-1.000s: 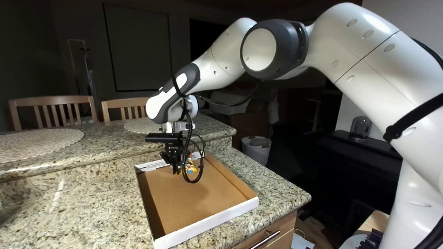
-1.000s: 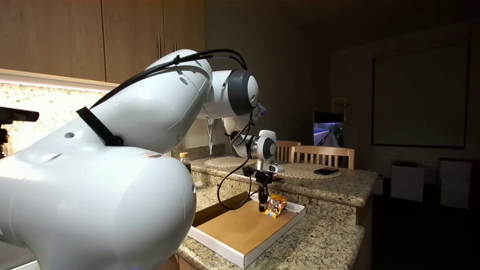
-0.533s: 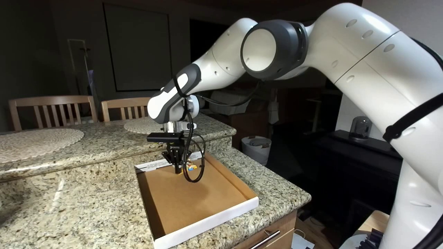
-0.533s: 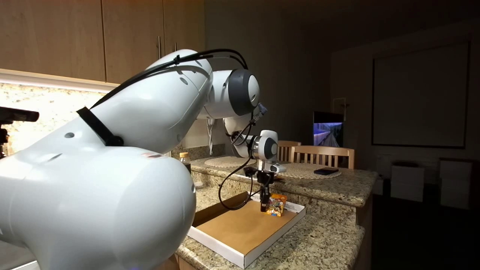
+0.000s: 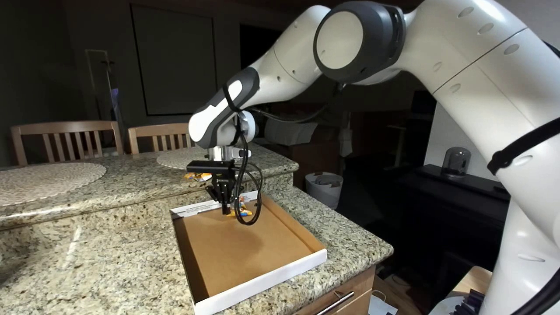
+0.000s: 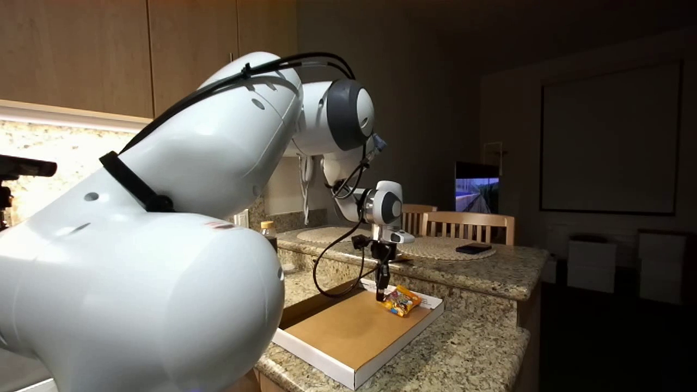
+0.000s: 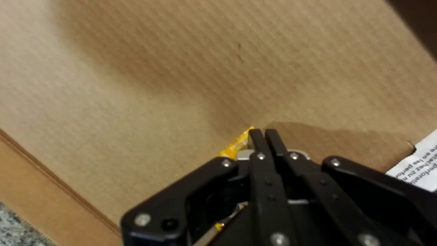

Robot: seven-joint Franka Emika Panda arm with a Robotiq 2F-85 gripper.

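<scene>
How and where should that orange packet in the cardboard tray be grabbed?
I'd probably pinch the yellow edge of the packet from above: that strip looks thin and faces the middle of the tray, while the rest looks puffy and sits near the printed wall.

Low in the wrist view, the gripper [image 7: 267, 132] hides most of the packet [image 7: 235, 145]; its grip is unclear. The flap [image 7: 421, 167] is cut off at right. In an exterior view, the arm [image 6: 158, 294] covers the left corner of the box [image 6: 317, 357].

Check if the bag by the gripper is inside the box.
In: both exterior views show the bag within the walls of the box.
</scene>
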